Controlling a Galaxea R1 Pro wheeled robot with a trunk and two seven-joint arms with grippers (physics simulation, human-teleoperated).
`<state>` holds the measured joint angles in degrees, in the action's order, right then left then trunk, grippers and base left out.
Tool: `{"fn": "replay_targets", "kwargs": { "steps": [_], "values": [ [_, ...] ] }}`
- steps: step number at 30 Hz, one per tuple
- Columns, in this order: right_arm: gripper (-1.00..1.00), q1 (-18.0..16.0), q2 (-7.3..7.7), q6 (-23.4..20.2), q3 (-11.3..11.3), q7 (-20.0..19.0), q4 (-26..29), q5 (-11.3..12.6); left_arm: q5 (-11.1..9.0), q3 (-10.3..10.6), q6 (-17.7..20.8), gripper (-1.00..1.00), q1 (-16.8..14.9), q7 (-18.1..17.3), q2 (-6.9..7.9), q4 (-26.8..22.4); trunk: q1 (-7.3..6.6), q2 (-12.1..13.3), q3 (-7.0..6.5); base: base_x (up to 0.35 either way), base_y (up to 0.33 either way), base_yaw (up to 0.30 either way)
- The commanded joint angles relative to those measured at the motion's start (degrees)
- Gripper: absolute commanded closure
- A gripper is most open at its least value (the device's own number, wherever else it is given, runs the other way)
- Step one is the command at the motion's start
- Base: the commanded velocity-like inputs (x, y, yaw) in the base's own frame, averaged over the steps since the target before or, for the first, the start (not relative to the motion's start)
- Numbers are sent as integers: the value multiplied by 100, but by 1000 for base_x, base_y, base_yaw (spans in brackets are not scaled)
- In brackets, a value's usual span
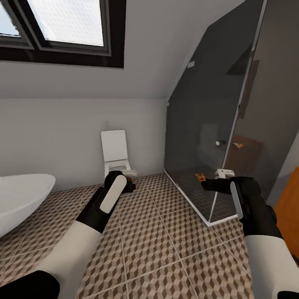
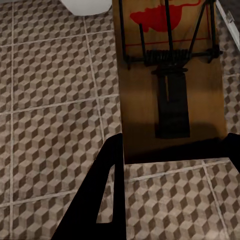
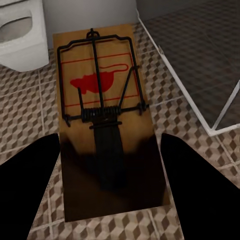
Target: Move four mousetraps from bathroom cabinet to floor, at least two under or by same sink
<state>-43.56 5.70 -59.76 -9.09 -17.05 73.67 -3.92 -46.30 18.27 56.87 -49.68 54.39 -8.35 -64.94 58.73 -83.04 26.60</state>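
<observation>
Wide run of bare bathroom floor (image 1: 166,249) between the two arms in the head view, open from 6 o'clock up toward the toilet (image 1: 115,155) at 12. Hemmed at 9 o'clock by the curved rim of the bathtub (image 1: 20,199), and from 1 to 3 o'clock by the white base edge and dark glass of the shower enclosure (image 1: 199,137). Orange-brown panel (image 1: 288,216) at the right border, about 4 o'clock (too little of it to name).

Left gripper (image 1: 129,182) out near the toilet base, something small and brown at its tip, hard to read from the head. Closer look from the left wrist: one mousetrap (image 2: 170,85), a brown board with black wire, spring and a red mouse print, its near end pinched between the dark fingers (image 2: 107,195) above the tiles.

Right gripper (image 1: 207,183) before the glass corner, fingers clamped on a second mousetrap (image 3: 107,130), plain from the right wrist: same board, same red print, held over the tiles with toilet and shower edge beyond.

Counted: two mousetraps, one per gripper; one toilet, one tub.
</observation>
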Motion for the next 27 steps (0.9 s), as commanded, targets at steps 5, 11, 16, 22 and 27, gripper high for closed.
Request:
{"fn": "replay_targets", "kwargs": {
  "steps": [5, 11, 16, 22, 27],
  "values": [
    [100, -3, 1, -24, -5, -44, -15, -41, -42, 7, 17, 100, -7, 63, 0, -1, 0, -4, 29, 0, 0, 278],
    [100, -3, 1, -24, 1, -44, -59, -47, -42, 2, 17, 100, -7, 63, 0, -1, 0, -4, 57, 0, 0, 278],
    [100, -3, 1, -24, -1, -44, -62, -47, -43, 1, 17, 100, -7, 63, 0, -1, 0, -4, 79, 0, 0, 278],
    [100, -3, -1, -24, 3, -52, -66, -45, -46, 0, 17, 100, -7, 63, 0, -1, 0, -4, 106, 0, 0, 278],
    [100, -3, -13, -24, 85, -53, -256, -35, -44, -2, -84, 100, -7, 63, 21, -1, 0, -4, 129, 0, 0, 278]
  ]
}}
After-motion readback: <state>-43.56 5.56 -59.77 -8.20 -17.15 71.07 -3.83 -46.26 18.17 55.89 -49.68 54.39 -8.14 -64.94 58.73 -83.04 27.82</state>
